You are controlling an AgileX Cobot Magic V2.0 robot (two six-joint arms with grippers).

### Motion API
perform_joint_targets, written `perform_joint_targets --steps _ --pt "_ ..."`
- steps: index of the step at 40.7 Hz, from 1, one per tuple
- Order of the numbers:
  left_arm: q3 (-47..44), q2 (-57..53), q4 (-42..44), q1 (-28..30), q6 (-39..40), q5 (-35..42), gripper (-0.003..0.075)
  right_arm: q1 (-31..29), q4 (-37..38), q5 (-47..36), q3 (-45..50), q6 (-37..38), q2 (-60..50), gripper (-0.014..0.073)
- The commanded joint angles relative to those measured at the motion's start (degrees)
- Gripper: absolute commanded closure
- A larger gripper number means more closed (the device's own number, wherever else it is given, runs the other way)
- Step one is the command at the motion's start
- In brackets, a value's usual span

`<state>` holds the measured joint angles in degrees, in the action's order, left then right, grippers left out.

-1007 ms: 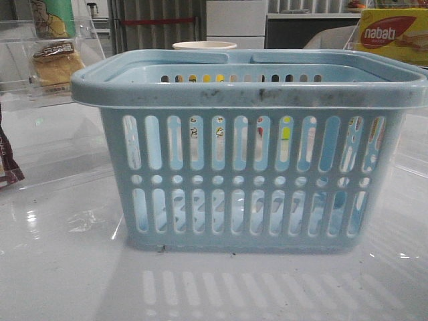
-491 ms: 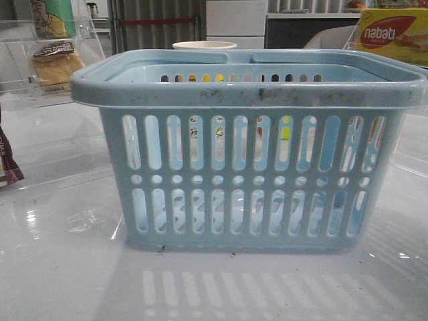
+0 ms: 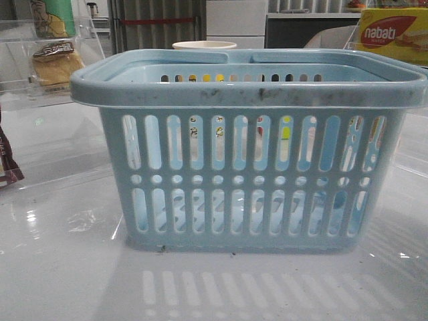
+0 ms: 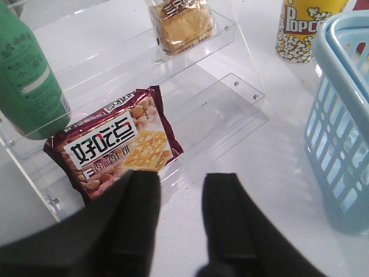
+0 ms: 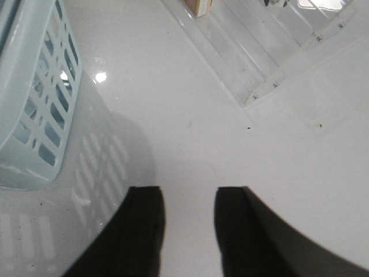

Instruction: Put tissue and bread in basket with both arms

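Both grippers, left [image 4: 180, 196] and right [image 5: 189, 213], hung spread and empty; bread [image 4: 180, 24] sat up on the shelf [image 4: 230, 26], so left needed to reach past the maroon packet [image 4: 118, 141] before the basket [image 3: 247, 93]; tissue's spot I couldn't tell.

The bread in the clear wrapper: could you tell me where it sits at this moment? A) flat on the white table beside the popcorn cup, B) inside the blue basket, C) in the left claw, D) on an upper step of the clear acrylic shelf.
D: the bread lies on an upper step of the clear acrylic shelf, above the maroon packet, untouched by the empty, open left claw.
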<state>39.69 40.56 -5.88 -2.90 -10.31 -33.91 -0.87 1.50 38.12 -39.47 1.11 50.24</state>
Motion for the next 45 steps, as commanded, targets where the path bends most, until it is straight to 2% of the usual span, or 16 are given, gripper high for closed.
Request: perform_joint_targets --steps 1,7,20,36,45 --pt "1.8 0.3 -0.9 -0.4 0.2 4.4 0.0251 -0.8 -0.1 -5.9 -2.3 0.4 1.2 0.0064" --pt "1.8 0.3 -0.9 -0.4 0.2 4.4 0.027 -3.6 -0.1 -7.7 -5.2 2.5 5.5 0.0062" --pt "1.8 0.3 -0.9 -0.4 0.2 4.4 0.0333 -9.3 -0.2 -7.6 -18.6 2.7 20.1 0.0062" --pt "1.8 0.3 -0.9 -0.4 0.2 4.4 0.0404 -10.7 -0.1 -8.5 -35.9 2.7 40.3 0.0062" --pt "1.8 0.3 -0.9 -0.4 0.2 4.4 0.0447 -10.7 1.2 -9.9 -42.6 2.7 48.7 0.0062"
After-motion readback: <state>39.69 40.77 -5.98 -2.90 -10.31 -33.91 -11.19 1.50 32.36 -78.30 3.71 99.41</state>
